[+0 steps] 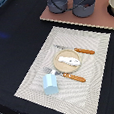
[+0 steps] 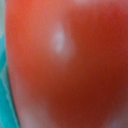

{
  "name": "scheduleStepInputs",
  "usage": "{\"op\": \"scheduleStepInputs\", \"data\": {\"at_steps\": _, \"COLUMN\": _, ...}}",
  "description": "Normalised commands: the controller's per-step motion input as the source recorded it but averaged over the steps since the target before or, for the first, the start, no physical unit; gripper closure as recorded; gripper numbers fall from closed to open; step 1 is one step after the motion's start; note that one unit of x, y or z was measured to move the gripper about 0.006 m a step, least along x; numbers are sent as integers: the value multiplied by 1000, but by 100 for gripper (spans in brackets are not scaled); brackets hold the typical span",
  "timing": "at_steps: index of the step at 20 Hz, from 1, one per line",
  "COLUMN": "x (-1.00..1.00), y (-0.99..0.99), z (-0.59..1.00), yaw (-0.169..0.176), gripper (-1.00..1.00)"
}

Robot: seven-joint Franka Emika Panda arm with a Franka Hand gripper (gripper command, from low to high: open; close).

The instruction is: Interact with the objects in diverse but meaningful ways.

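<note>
**Red up close, table setting beyond**

Red, blurred and glossy, across nearly the whole wrist view: small red tomato (image 2: 70, 65), pressed right up to the lens, with one pale highlight on the skin. Only a thin teal strip (image 2: 4, 100) at one edge of that picture. No claw fingers made out around the tomato, so cannot tell whether spread, pressed together or pinching it. Cannot tell either where the tomato sits relative to the placemat, since not made out in the exterior view.

In the exterior view, on the black desk (image 1: 11, 37): a pale striped placemat (image 1: 35, 75), set at an angle.

- At the middle of the placemat: round wooden board (image 1: 61, 66), with the white flat piece (image 1: 68, 60) lying on top.
- On the placemat, at the far side of the board: orange-handled knife (image 1: 85, 51), touching or nearly touching the board's rim.
- On the placemat, at the near side of the board: orange-handled fork (image 1: 70, 75), just beside the rim.
- Near the placemat's front corner, next to the fork's tines: pale blue cup (image 1: 50, 84), upright.
- Beyond the placemat's far edge: pinkish mat (image 1: 99, 18) carrying two grey pots, one (image 1: 57, 3) toward the exterior view's left, the other (image 1: 83, 7) just beside it.
- Past the placemat's far corner, at the exterior view's right edge: a bowl (image 1: 113, 6), cropped.
</note>
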Motion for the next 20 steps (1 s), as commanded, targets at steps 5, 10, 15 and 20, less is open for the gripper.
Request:
{"op": "scheduleStepInputs", "data": {"at_steps": 5, "x": 279, "y": 307, "z": 282, "yaw": -2, "gripper": -100}}
{"op": "scheduleStepInputs", "data": {"at_steps": 10, "x": 106, "y": 251, "z": 427, "yaw": -5, "gripper": -100}}
{"op": "scheduleStepInputs", "data": {"at_steps": 15, "x": -14, "y": 119, "z": 787, "yaw": -37, "gripper": -100}}
{"op": "scheduleStepInputs", "data": {"at_steps": 20, "x": -13, "y": -27, "z": 789, "yaw": -65, "gripper": -100}}
